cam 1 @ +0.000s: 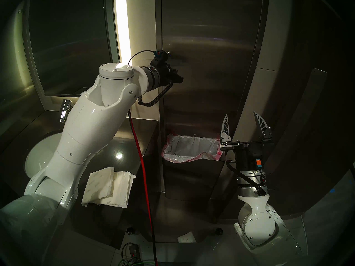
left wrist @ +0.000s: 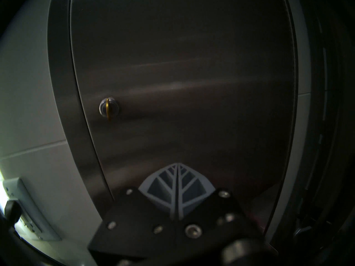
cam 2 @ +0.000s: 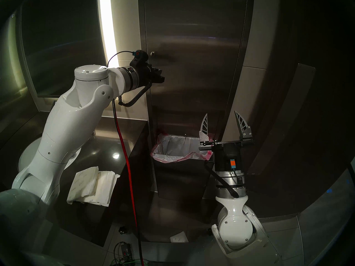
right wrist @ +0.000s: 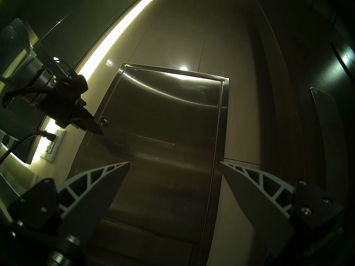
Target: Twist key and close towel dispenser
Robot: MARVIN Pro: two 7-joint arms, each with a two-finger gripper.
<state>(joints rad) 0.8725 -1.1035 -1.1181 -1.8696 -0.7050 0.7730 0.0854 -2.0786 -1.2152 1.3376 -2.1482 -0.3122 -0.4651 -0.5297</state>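
Left arm: white links fill the near left of the head views; wrist reaches far toward the steel cabinet
Left gripper [left wrist: 177,164]: fingers pressed together, nothing between them; tip held just right of and below the lock, close to the door face; contact with the door cannot be told
Key [left wrist: 108,108]: brass-gold; seated in the round silver lock cylinder [left wrist: 109,108]; blade edge stands upright in the left wrist view; not gripped
Towel dispenser [cam 1: 209,54]: tall brushed steel cabinet on the far wall; long door lies flush with its frame; hinge runs down the right edge; lock sits near the left edge at mid height
Right gripper [cam 1: 241,123]: fingers spread wide, pointing up; empty; well apart from the key, low on the right in front of the cabinet
Waste bin [cam 1: 192,147]: below the door; lined with a clear bag with a pink rim
Paper towel packs [cam 1: 107,185]: white; stacked on the dark counter [cam 1: 123,144], near left
Mirror [cam 1: 69,43]: dark, framed; far left; bright light strip [cam 1: 123,23] between mirror and cabinet
Red cable [cam 1: 142,163]: runs from the wall outlet beside the cabinet down to the floor
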